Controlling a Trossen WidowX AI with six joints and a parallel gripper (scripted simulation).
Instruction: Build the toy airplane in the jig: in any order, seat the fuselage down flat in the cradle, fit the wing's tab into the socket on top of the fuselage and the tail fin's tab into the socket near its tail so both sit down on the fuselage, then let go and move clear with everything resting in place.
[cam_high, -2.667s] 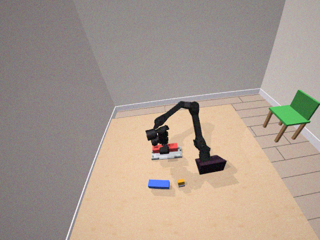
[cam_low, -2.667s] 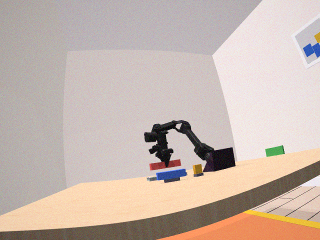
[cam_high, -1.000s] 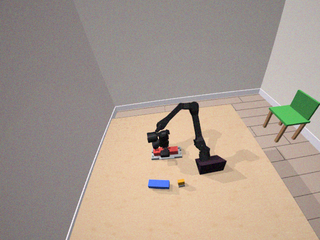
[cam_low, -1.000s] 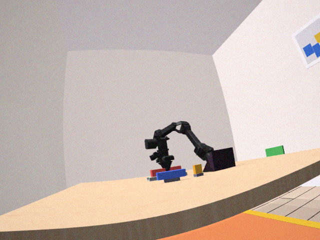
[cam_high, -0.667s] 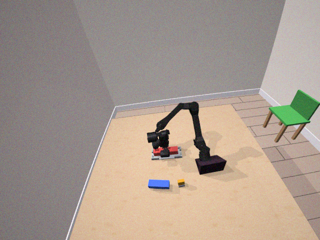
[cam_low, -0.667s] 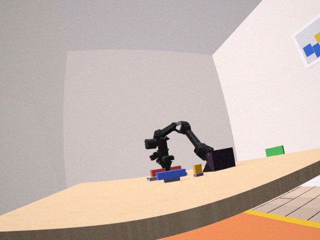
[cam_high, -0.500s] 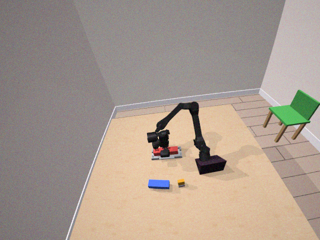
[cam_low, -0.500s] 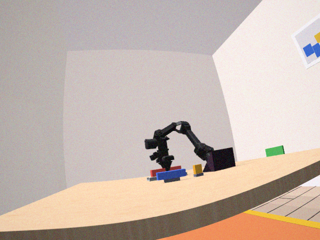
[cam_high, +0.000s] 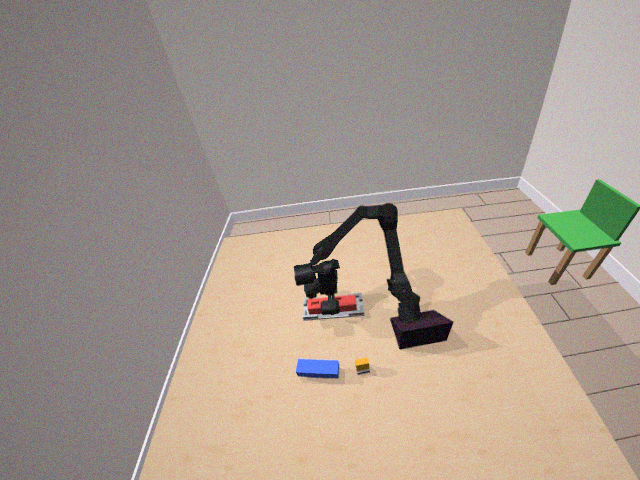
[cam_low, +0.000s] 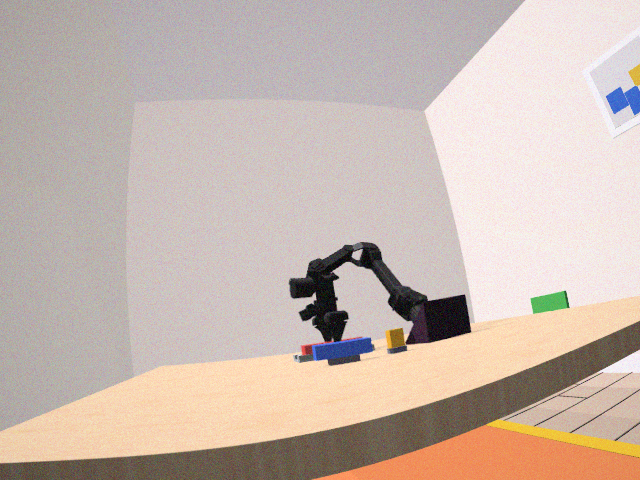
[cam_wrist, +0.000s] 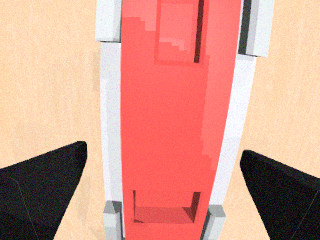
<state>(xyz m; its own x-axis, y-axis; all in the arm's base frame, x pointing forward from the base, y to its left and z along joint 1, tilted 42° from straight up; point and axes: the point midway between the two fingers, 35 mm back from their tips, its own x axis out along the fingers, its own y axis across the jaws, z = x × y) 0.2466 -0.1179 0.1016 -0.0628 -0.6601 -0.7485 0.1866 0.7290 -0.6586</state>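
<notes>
The red fuselage (cam_high: 347, 303) (cam_low: 307, 349) (cam_wrist: 162, 115) lies in the grey cradle of the jig (cam_high: 359, 312) (cam_low: 299, 358) (cam_wrist: 111, 125), between its corner posts. It looks level, with two empty sockets on top. My gripper (cam_wrist: 166, 154) is open, its fingers wide apart on either side of the fuselage and touching neither side. The blue wing (cam_high: 317, 367) (cam_low: 342, 348) lies on a dark stand in front of the jig. The yellow tail fin (cam_high: 362, 364) (cam_low: 394, 337) stands upright in a small dark holder, right of the wing. The fuselage's underside is hidden.
The dark arm base (cam_high: 423, 330) (cam_low: 445, 319) stands right of the jig, behind the tail fin. The wooden table (cam_high: 248, 403) (cam_low: 206, 403) bears everything. A green chair (cam_high: 578, 227) (cam_low: 549, 302) stands beyond the table on the right.
</notes>
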